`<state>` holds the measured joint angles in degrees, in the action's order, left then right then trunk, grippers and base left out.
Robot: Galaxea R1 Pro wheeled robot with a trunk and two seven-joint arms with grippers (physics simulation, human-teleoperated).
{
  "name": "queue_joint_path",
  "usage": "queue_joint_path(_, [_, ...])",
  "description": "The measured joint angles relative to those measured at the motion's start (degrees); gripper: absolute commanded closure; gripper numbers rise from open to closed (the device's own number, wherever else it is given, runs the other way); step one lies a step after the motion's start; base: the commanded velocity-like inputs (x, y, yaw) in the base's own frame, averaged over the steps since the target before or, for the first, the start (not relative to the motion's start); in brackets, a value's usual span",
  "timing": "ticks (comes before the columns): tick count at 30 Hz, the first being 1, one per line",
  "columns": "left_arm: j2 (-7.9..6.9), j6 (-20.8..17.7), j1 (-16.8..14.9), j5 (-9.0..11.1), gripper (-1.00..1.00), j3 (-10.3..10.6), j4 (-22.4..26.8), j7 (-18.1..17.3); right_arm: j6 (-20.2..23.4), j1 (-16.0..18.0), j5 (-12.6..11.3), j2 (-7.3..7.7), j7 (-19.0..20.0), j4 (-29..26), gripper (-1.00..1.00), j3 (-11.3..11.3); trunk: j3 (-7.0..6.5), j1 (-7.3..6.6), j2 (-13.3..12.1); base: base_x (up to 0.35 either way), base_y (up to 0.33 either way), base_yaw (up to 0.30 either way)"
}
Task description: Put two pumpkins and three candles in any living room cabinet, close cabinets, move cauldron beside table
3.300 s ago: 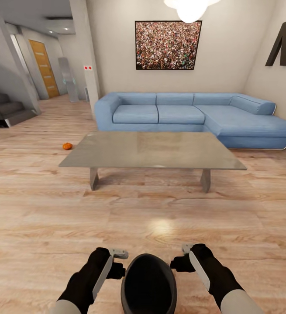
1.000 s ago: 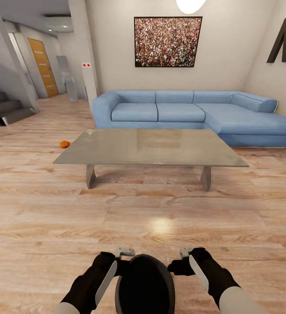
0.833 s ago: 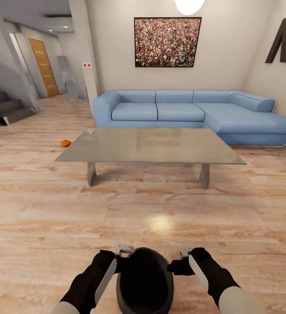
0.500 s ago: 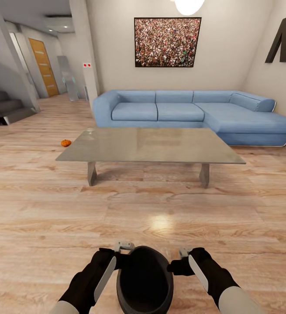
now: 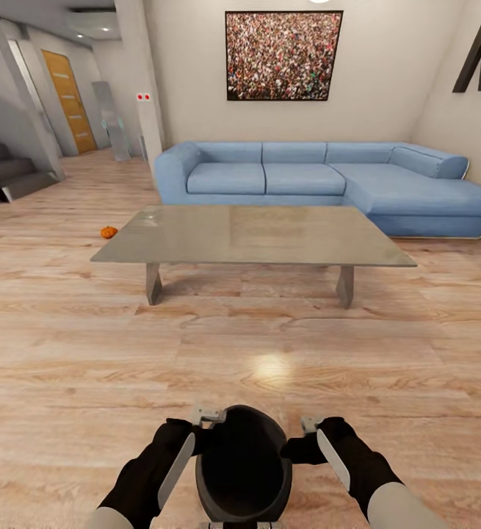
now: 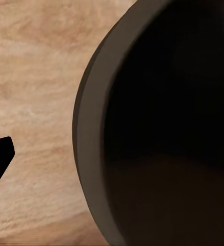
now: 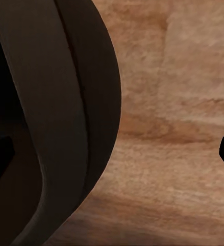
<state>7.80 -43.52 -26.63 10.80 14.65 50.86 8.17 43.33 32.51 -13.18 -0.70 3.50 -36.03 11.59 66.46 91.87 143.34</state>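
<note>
The cauldron sits between the left gripper and right gripper, each open around the rim, mouth facing up, well before the table.

A light wood-plank floor runs across the whole room, carrying a bright round glare spot in its near middle. In the middle distance stands the low surface, a grey brushed-metal rectangle on two slanted slab legs (its top is bare and faintly reflective). On the floor just off the surface's far-left corner lies one small orange pumpkin, apart from the leg. Farther back a blue corner sofa rests on the floor against the far wall, its long arm reaching toward the right.
</note>
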Motion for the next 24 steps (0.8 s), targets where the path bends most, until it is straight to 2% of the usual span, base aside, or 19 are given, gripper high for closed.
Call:
queue_joint_path(2, [-0.06,0.01,0.00,0.00,-1.00,-0.09,-0.07,0.00,0.00,-0.01,0.00,-0.08,0.25,-0.07,-1.00,0.26,0.44,0.05,0.03,0.000,0.000,0.000])
queue_joint_path(5, [-0.18,0.04,0.00,0.00,-1.00,-0.13,-0.10,0.00,-0.04,0.00,0.10,-0.09,3.18,-0.15,-1.00,2.61,1.11,0.13,0.07,0.000,0.000,0.000])
queue_joint_path(6, [-0.21,0.04,0.00,0.00,-1.00,-0.14,-0.08,0.00,-0.11,0.00,0.07,-0.01,5.23,-0.12,-1.00,4.21,1.33,0.15,0.08,0.000,0.000,0.000])
queue_joint_path(9, [-0.23,0.08,0.00,0.01,-1.00,-0.15,-0.07,0.00,-0.34,0.01,0.11,0.13,7.69,-0.03,-1.00,5.78,1.78,0.20,0.11,0.000,0.000,0.000])
queue_joint_path(13, [-0.24,0.10,0.00,0.01,-1.00,-0.15,-0.09,0.00,-0.42,0.01,0.09,0.18,8.22,-0.01,-1.00,6.21,1.78,0.20,0.11,0.000,0.000,0.000])
queue_joint_path(24, [-0.35,0.10,0.00,-0.20,-1.00,-0.15,0.15,0.03,-0.44,0.00,0.09,0.26,8.15,0.07,-1.00,6.25,4.21,0.49,0.25,0.000,0.000,0.000])
